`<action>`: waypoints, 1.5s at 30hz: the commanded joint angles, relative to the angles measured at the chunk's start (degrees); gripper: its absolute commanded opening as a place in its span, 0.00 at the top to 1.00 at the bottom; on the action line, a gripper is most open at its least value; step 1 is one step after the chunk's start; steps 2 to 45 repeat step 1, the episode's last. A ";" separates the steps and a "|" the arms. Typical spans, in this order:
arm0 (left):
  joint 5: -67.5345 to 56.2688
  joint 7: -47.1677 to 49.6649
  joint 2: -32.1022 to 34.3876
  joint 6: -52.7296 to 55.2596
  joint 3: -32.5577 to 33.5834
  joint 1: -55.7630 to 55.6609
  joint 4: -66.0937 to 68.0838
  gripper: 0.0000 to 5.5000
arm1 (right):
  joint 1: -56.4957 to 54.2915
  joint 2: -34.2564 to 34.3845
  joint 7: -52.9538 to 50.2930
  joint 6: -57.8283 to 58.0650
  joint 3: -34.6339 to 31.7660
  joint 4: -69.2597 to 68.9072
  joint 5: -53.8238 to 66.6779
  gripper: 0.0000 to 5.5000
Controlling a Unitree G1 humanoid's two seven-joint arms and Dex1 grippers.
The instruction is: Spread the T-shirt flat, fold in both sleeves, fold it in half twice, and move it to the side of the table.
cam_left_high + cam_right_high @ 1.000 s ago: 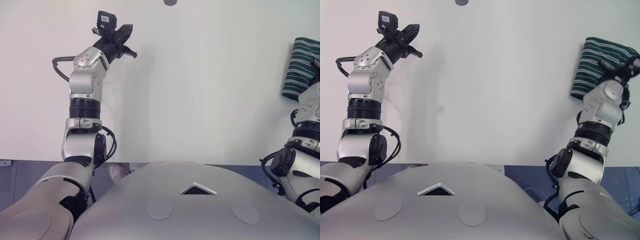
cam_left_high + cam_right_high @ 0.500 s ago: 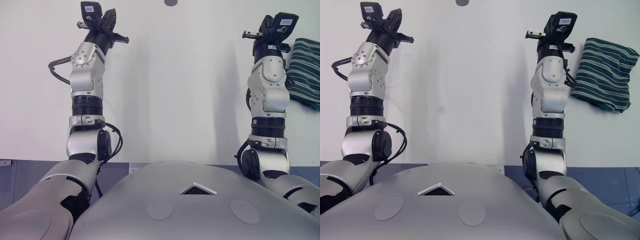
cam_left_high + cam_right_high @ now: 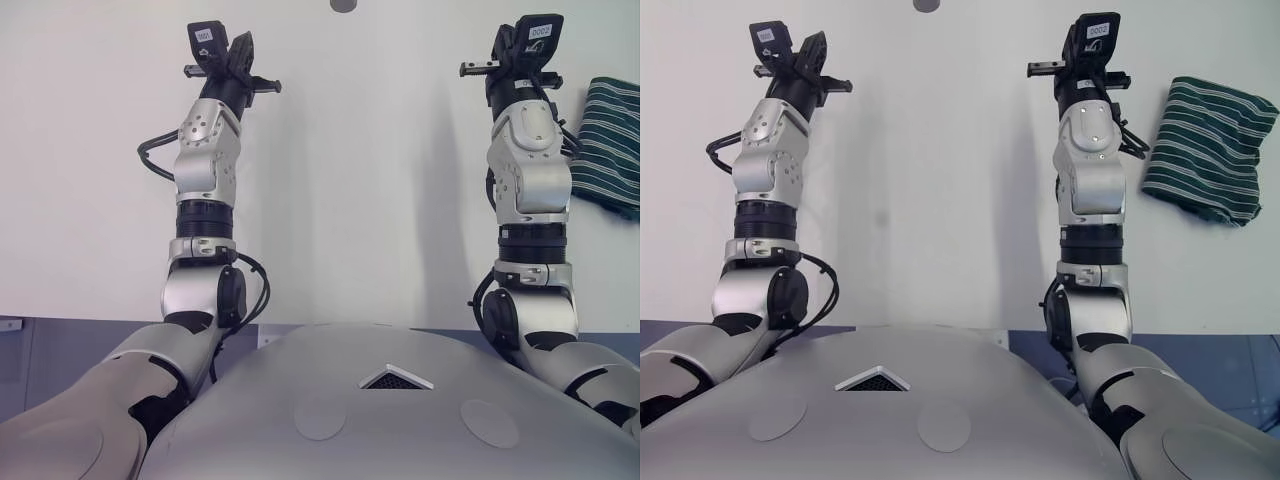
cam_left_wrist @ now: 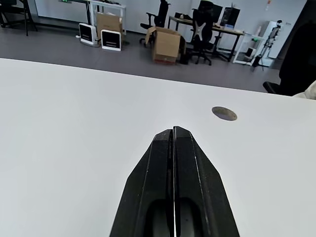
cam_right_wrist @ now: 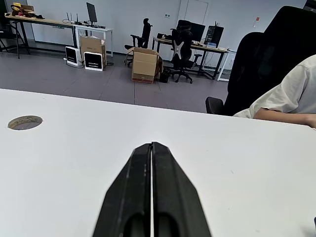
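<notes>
The T-shirt, dark green with white stripes, lies folded into a compact bundle at the table's far right side. My right gripper is held up over the white table, well to the left of the bundle and apart from it. In the right wrist view its fingers are pressed together with nothing between them. My left gripper is raised over the far left part of the table. Its fingers are likewise shut and hold nothing.
A round cable hole sits in the table at its far edge, between the two grippers. Beyond the table are office chairs, desks and cardboard boxes. A seated person's sleeve is at the table's far right.
My right gripper swung left and up, away from the folded T-shirt. My left arm moved inward toward the middle. The T-shirt stays at the right side.
</notes>
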 commanded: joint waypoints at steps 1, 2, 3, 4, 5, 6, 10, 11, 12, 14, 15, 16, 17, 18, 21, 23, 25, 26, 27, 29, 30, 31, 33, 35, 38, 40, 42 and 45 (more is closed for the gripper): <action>0.22 -1.27 1.07 -0.50 -0.09 0.22 -0.10 1.00 | 2.03 1.65 -0.45 0.39 0.39 -1.86 -1.26 1.00; 0.22 -1.27 1.07 -0.50 -0.09 0.22 -0.10 1.00 | 2.03 1.65 -0.45 0.39 0.39 -1.86 -1.26 1.00; 0.22 -1.27 1.07 -0.50 -0.09 0.22 -0.10 1.00 | 2.03 1.65 -0.45 0.39 0.39 -1.86 -1.26 1.00; 0.22 -1.27 1.07 -0.50 -0.09 0.22 -0.10 1.00 | 2.03 1.65 -0.45 0.39 0.39 -1.86 -1.26 1.00; 0.22 -1.27 1.07 -0.50 -0.09 0.22 -0.10 1.00 | 2.03 1.65 -0.45 0.39 0.39 -1.86 -1.26 1.00; 0.22 -1.27 1.07 -0.50 -0.09 0.22 -0.10 1.00 | 2.03 1.65 -0.45 0.39 0.39 -1.86 -1.26 1.00; 0.22 -1.27 1.07 -0.50 -0.09 0.22 -0.10 1.00 | 2.03 1.65 -0.45 0.39 0.39 -1.86 -1.26 1.00; 0.22 -1.27 1.07 -0.50 -0.09 0.22 -0.10 1.00 | 2.03 1.65 -0.45 0.39 0.39 -1.86 -1.26 1.00; 0.22 -1.27 1.07 -0.50 -0.09 0.22 -0.10 1.00 | 2.03 1.65 -0.45 0.39 0.39 -1.86 -1.26 1.00; 0.22 -1.27 1.07 -0.50 -0.09 0.22 -0.10 1.00 | 2.03 1.65 -0.45 0.39 0.39 -1.86 -1.26 1.00; 0.22 -1.27 1.07 -0.50 -0.09 0.22 -0.10 1.00 | 2.03 1.65 -0.45 0.39 0.39 -1.86 -1.26 1.00; 0.22 -1.27 1.07 -0.50 -0.09 0.22 -0.10 1.00 | 2.03 1.65 -0.45 0.39 0.39 -1.86 -1.26 1.00; 0.22 -1.27 1.07 -0.50 -0.09 0.22 -0.10 1.00 | 2.03 1.65 -0.45 0.39 0.39 -1.86 -1.26 1.00; 0.22 -1.27 1.07 -0.50 -0.09 0.22 -0.10 1.00 | 2.03 1.65 -0.45 0.39 0.39 -1.86 -1.26 1.00; 0.22 -1.27 1.07 -0.50 -0.09 0.22 -0.10 1.00 | 2.03 1.65 -0.45 0.39 0.39 -1.86 -1.26 1.00; 0.22 -1.27 1.07 -0.50 -0.09 0.22 -0.10 1.00 | 2.03 1.65 -0.45 0.39 0.39 -1.86 -1.26 1.00; 0.22 -1.27 1.07 -0.50 -0.09 0.22 -0.10 1.00 | 2.03 1.65 -0.45 0.39 0.39 -1.86 -1.26 1.00; 0.22 -1.27 1.07 -0.50 -0.09 0.22 -0.10 1.00 | 2.03 1.65 -0.45 0.39 0.39 -1.86 -1.26 1.00; 0.22 -1.27 1.07 -0.50 -0.09 0.22 -0.10 1.00 | 2.03 1.65 -0.45 0.39 0.39 -1.86 -1.26 1.00; 0.22 -1.27 1.07 -0.50 -0.09 0.22 -0.10 1.00 | 2.03 1.65 -0.45 0.39 0.39 -1.86 -1.26 1.00; 0.22 -1.27 1.07 -0.50 -0.09 0.22 -0.10 1.00 | 2.03 1.65 -0.45 0.39 0.39 -1.86 -1.26 1.00; 0.22 -1.27 1.07 -0.50 -0.09 0.22 -0.10 1.00 | 2.03 1.65 -0.45 0.39 0.39 -1.86 -1.26 1.00; 0.22 -1.27 1.07 -0.50 -0.09 0.22 -0.10 1.00 | 2.03 1.65 -0.45 0.39 0.39 -1.86 -1.26 1.00; 0.22 -1.27 1.07 -0.50 -0.09 0.22 -0.10 1.00 | 2.03 1.65 -0.45 0.39 0.39 -1.86 -1.26 1.00; 0.22 -1.27 1.07 -0.50 -0.09 0.22 -0.10 1.00 | 2.03 1.65 -0.45 0.39 0.39 -1.86 -1.26 1.00; 0.22 -1.27 1.07 -0.50 -0.09 0.22 -0.10 1.00 | 2.03 1.65 -0.45 0.39 0.39 -1.86 -1.26 1.00; 0.22 -1.27 1.07 -0.50 -0.09 0.22 -0.10 1.00 | 2.03 1.65 -0.45 0.39 0.39 -1.86 -1.26 1.00; 0.22 -1.27 1.07 -0.50 -0.09 0.22 -0.10 1.00 | 2.03 1.65 -0.45 0.39 0.39 -1.86 -1.26 1.00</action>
